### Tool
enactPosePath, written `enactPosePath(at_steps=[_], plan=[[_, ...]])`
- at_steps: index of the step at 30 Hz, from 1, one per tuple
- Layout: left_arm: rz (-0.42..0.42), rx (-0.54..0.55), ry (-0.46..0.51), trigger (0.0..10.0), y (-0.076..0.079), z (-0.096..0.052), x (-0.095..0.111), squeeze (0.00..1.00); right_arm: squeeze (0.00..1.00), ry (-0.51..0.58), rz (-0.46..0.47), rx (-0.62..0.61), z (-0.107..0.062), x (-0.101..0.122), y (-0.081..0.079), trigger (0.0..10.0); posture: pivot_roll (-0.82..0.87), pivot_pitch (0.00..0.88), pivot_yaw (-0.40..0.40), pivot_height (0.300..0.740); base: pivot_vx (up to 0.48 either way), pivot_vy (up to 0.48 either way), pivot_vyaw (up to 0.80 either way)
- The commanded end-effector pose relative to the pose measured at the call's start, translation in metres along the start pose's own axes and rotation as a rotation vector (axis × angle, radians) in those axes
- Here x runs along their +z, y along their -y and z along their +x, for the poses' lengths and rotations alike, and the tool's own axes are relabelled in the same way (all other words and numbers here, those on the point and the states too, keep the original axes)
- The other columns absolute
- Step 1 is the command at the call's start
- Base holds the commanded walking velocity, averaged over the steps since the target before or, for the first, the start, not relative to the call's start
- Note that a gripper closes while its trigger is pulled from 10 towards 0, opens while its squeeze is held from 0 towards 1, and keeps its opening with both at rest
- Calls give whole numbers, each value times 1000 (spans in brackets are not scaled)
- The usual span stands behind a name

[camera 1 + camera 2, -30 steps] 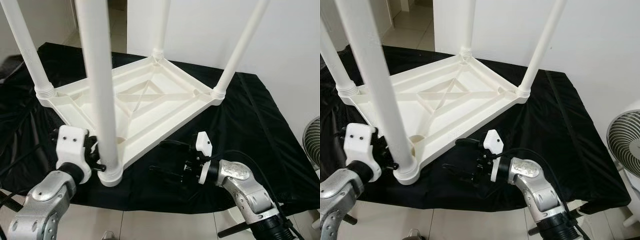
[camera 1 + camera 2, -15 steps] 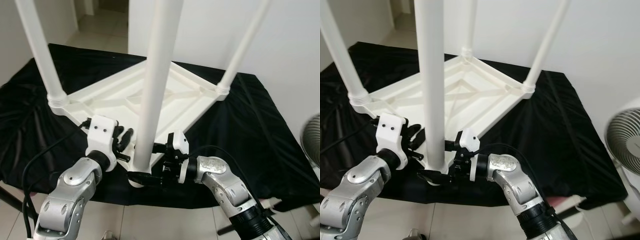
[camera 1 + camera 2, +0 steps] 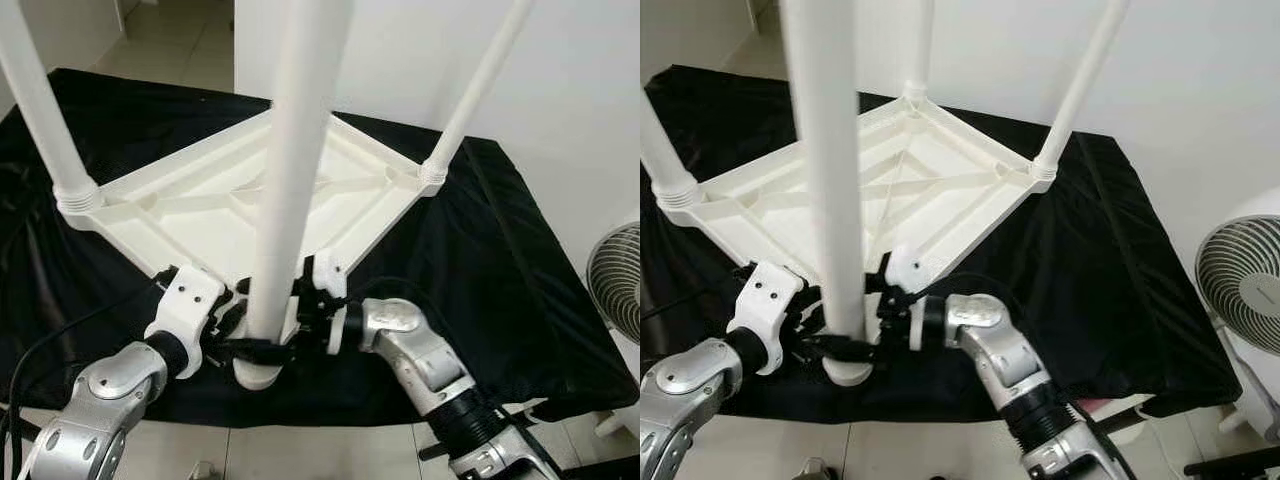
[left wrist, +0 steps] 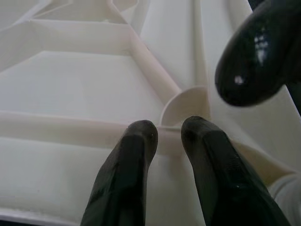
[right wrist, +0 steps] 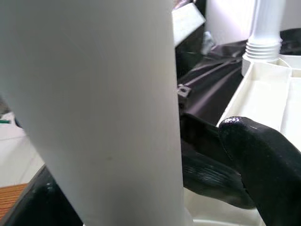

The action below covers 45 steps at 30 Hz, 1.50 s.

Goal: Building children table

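A white plastic children's table lies upside down on a black cloth, its legs pointing up. The near leg rises at the front corner. My right gripper is open around the base of this leg, one finger in front and one behind; in the right wrist view the leg stands between the fingers, with a gap to the fingertip. My left gripper sits just left of the same leg base. Its fingers are close together over a rib of the underside, holding nothing.
The black cloth covers the whole work table, whose front edge lies just under my arms. Other legs stand at the left and back right. A white fan stands on the floor at the right. A white wall is behind.
My right gripper moved left from the cloth and now straddles the near leg's base. My left gripper stayed beside that base and drew its fingers together. The camera view also shifted.
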<state>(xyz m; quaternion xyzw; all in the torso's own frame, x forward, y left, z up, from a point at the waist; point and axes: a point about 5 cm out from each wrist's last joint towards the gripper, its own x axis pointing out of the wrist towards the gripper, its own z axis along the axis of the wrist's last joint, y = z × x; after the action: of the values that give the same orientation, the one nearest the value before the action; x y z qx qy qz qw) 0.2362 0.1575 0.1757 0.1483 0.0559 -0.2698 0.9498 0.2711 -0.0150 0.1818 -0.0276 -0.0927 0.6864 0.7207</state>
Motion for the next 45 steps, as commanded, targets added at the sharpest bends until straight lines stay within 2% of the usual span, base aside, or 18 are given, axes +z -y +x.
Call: enactPosePath(at_steps=[1, 2, 4, 5, 6, 10, 19, 20, 22, 25, 28, 31, 32, 34, 39, 40, 42, 45], plan=[[-2, -57, 6, 10000, 7, -5, -1, 0, 0, -30, 20, -99, -13, -9, 8, 10000, 196, 165, -166, 740, 0, 0, 0], [5, -55, 1, 10000, 5, -8, -2, 0, 0, -20, 28, -100, -11, -10, 6, 5255, 197, 165, -170, 740, 0, 0, 0], [9, -53, -3, 10000, 3, -9, -2, 0, 0, -14, 33, -100, -10, -11, 4, 5255, 197, 165, -170, 740, 0, 0, 0], [13, -51, -1, 10000, 0, -11, -1, 0, 0, -11, 37, -96, -9, -12, 3, 1961, 197, 164, -170, 740, 0, 0, 0], [17, -50, 2, 10000, -2, -12, -1, 0, 0, -7, 39, -93, -8, -13, 1, 0, 195, 163, -170, 740, 0, 0, 0], [32, -43, 4, 10000, -8, -14, 0, 0, 0, -1, 39, -92, -10, -12, -1, 0, 188, 158, -166, 740, 0, 0, 0], [45, -50, 5, 10000, -11, -13, -1, 0, 0, -13, 18, -107, -27, -8, -3, 0, 168, 152, -149, 740, 0, 0, 0], [54, -67, 7, 10000, -12, -10, 0, 0, 0, -31, 11, -135, -38, -9, -4, 0, 148, 151, -123, 740, 0, 0, 0], [54, -67, 7, 10000, -12, -10, 0, 0, 0, -31, 11, -135, -38, -9, -4, 0, 148, 151, -123, 740, 0, 0, 0], [63, -87, 9, 10000, -16, -5, 2, 0, 0, -59, 13, -181, -60, -9, -11, 0, 130, 155, -96, 740, 0, 0, 0], [67, -92, 10, 10000, -17, -4, 2, 0, 0, -68, 12, -193, -65, -9, -13, 0, 130, 155, -96, 740, 0, 0, 0], [76, -107, 7, 10000, -18, -2, 2, 0, 0, -84, 19, -222, -77, -9, -18, 0, 117, 159, -67, 740, 0, 0, 0], [81, -124, 6, 10000, -20, 1, 3, 0, 0, -110, 19, -245, -91, -10, -25, 0, 108, 160, -50, 740, 0, 0, 0], [81, -124, 6, 10000, -20, 1, 3, 0, 0, -110, 19, -245, -91, -10, -25, 0, 108, 160, -50, 740, 0, 0, 0], [102, -169, 6, 10000, -23, 8, 5, 0, 0, -179, 60, -304, -128, -14, -42, 0, 88, 158, -3, 740, 0, 0, 0], [102, -169, 6, 10000, -23, 8, 5, 0, 0, -179, 60, -304, -128, -14, -42, 0, 88, 158, -3, 740, 0, 0, 0], [109, -180, 8, 10000, -25, 11, 6, 0, 0, -219, 66, -306, -142, -16, -49, 0, 85, 156, 6, 740, 0, 0, 0], [116, -186, 10, 10000, -25, 12, 7, 0, 0, -245, 68, -314, -150, -17, -52, 0, 84, 154, 9, 740, 0, 0, 0]])
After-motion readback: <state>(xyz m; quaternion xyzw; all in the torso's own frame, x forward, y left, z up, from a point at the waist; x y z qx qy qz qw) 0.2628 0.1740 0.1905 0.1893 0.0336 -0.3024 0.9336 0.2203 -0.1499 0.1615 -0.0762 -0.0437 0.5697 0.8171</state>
